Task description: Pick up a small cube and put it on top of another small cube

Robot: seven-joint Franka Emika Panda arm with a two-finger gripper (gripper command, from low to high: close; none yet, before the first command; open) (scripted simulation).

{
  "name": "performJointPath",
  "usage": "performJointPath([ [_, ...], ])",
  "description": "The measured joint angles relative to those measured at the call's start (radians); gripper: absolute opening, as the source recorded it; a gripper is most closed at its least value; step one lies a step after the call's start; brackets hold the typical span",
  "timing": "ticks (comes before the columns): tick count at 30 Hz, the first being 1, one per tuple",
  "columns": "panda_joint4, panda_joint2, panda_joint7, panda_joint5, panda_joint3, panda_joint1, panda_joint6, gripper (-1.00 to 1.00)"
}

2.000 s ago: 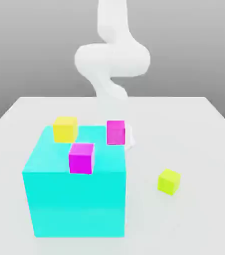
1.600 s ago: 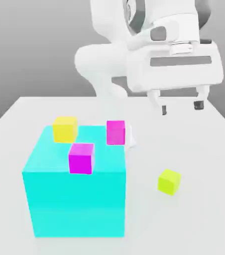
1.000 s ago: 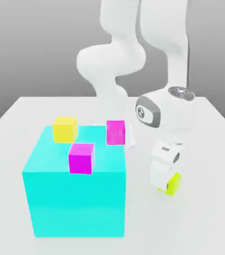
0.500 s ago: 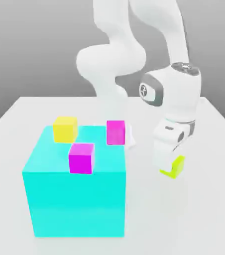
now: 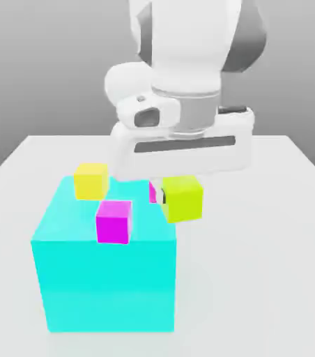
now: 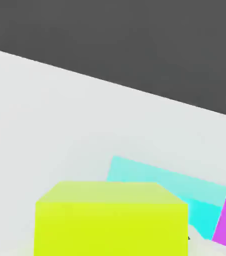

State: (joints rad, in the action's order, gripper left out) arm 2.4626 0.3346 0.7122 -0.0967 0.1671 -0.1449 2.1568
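At center of the exterior view, our gripper [image 5: 180, 199] clamps the small cube [image 5: 182, 198] aloft beside the big cyan cube [image 5: 104, 279]. That view alone gives us the yellow cube [image 5: 90, 180].

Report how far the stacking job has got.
Done: the lime cube is off the table, gripped by the gripper and held in the air beside the cyan block's top. In hand: carrying it. Left: setting it on another small cube; the near magenta cube and the yellow cube sit bare on the block, nothing stacked on them yet.
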Motion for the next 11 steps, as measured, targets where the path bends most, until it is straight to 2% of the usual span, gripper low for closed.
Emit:
performJointPath([
  [3,-0.059,0.024,0.052,0.008,0.035,0.056,-0.095,-1.00],
  [7,0.017,-0.035,0.057,0.024,0.052,0.067,0.029,-1.00],
  [8,0.031,-0.046,0.056,0.026,0.053,0.068,0.054,1.00],
  [11,0.031,-0.046,0.056,0.026,0.053,0.068,0.054,1.00],
])
